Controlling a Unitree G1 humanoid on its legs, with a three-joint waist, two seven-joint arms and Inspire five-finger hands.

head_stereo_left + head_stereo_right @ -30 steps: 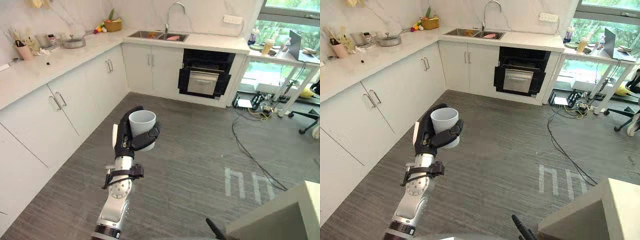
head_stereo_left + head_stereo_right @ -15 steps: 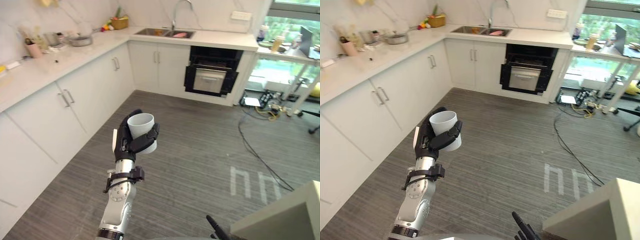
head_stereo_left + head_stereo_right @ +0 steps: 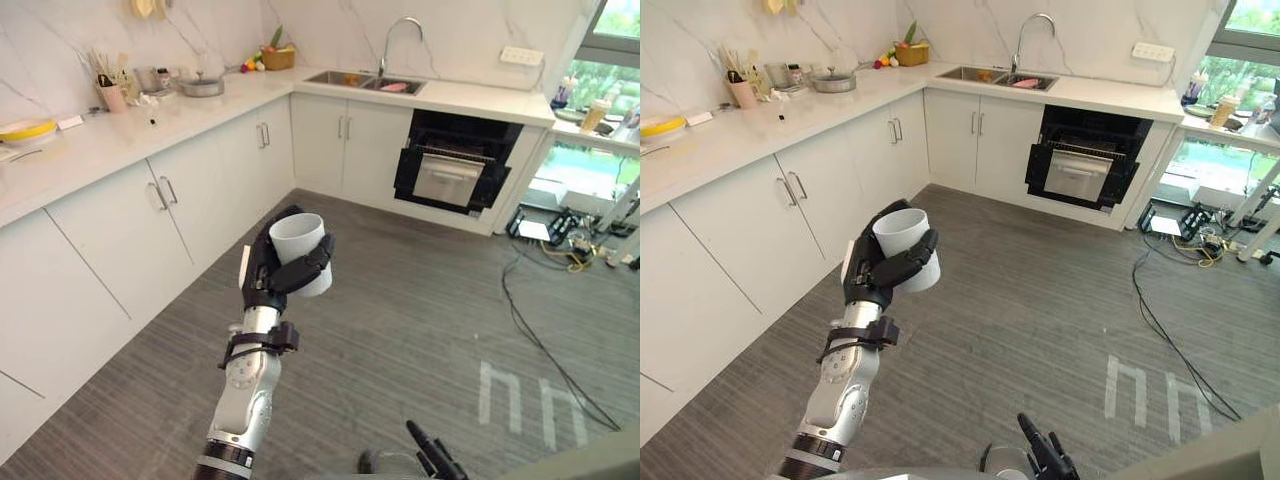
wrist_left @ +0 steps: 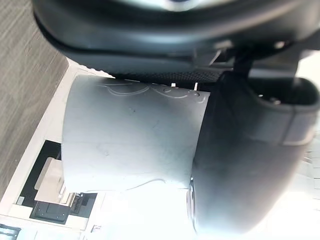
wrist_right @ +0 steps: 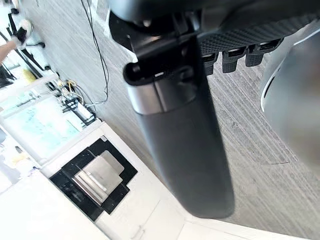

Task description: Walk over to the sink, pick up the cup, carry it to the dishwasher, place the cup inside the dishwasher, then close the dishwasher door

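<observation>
Left hand (image 3: 262, 282) clasps a white cup (image 3: 300, 242), mouth up, well short of the dishwasher (image 3: 455, 170) (black-fronted, under the desk (image 3: 470, 97)); right hand (image 3: 432, 462) relaxed.

We see the left robot hand (image 3: 876, 282) curled round a white cup (image 3: 908, 246), mouth up, held above the grey floor (image 3: 1040, 320). The sink (image 3: 995, 75) sits in the tabletop's (image 3: 845, 103) far stretch, past its corner. The dark dishwasher (image 3: 1085, 162) stands under the tabletop's right end.

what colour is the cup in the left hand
Plain white cup, gripped by the left hand; clearest in the left eye view.
</observation>
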